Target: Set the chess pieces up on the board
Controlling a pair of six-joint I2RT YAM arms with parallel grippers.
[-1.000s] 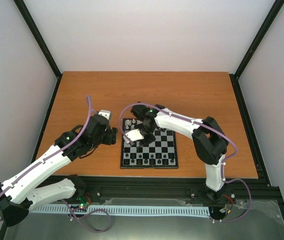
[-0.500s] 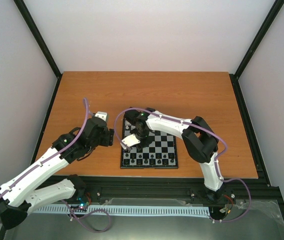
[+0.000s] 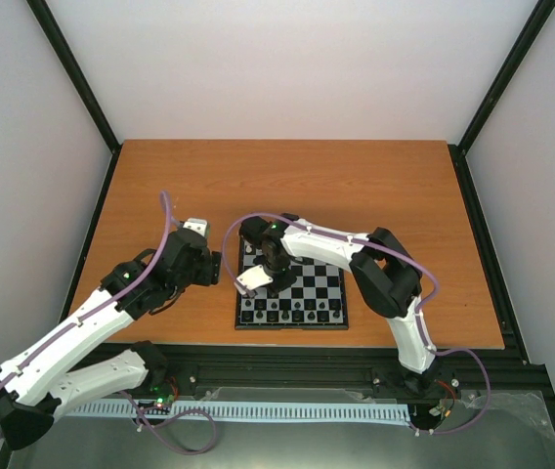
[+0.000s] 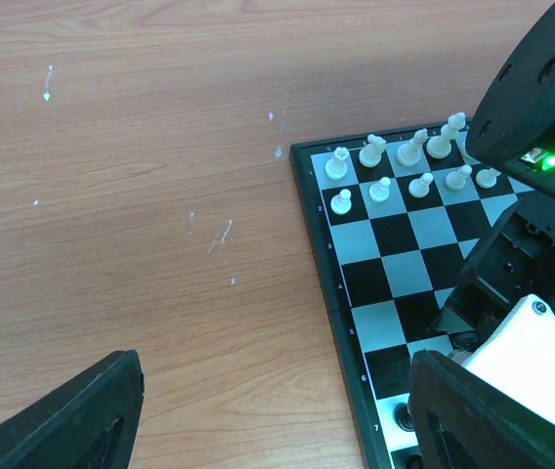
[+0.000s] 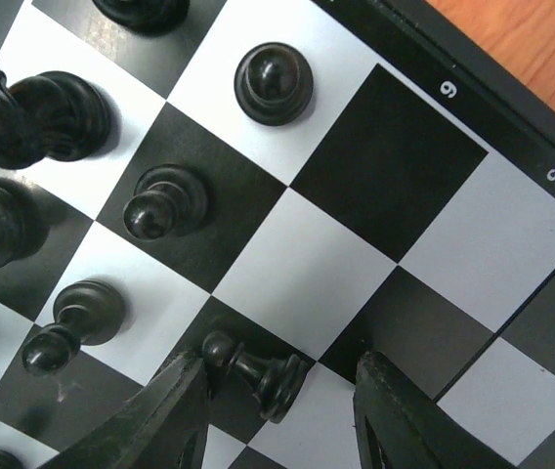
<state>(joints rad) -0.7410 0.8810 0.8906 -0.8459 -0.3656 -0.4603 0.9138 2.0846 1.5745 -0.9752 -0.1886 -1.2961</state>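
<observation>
Since a second ago the right arm (image 3: 341, 244) has swung its wrist from the far-left part of the board (image 3: 321, 290) toward its near-left part, and its elbow has pulled in to the left. The left arm (image 3: 111, 305) has drawn back slightly from the board's left rim.

One brown wooden surface (image 3: 385, 186) carries the single board, which lies close to the near edge, between the two arms.

The left end effector (image 4: 277, 391) hovers over bare wood just left of the board. Its two fingers are spread wide and there is nothing between them.

The right end effector (image 5: 279, 360) sits low over the black side of the board. Its two fingers are also apart, not clamped on anything. One fallen pawn (image 5: 258, 378), black, lies tipped on its side between them, nearer the finger on the picture's left. Whether it touches that finger cannot be told.

Nine white pieces (image 4: 381, 189) show in the left wrist view, all upright at the board's far corner. Four taller ones stand in the outer row and five pawns in the row next to it. The right arm covers the rest of those rows.

In the right wrist view three black pawns (image 5: 165, 202) stand upright, each on its own square, in a slanting line. Larger black figures crowd that picture's left edge, cut off, so their number cannot be told.
</observation>
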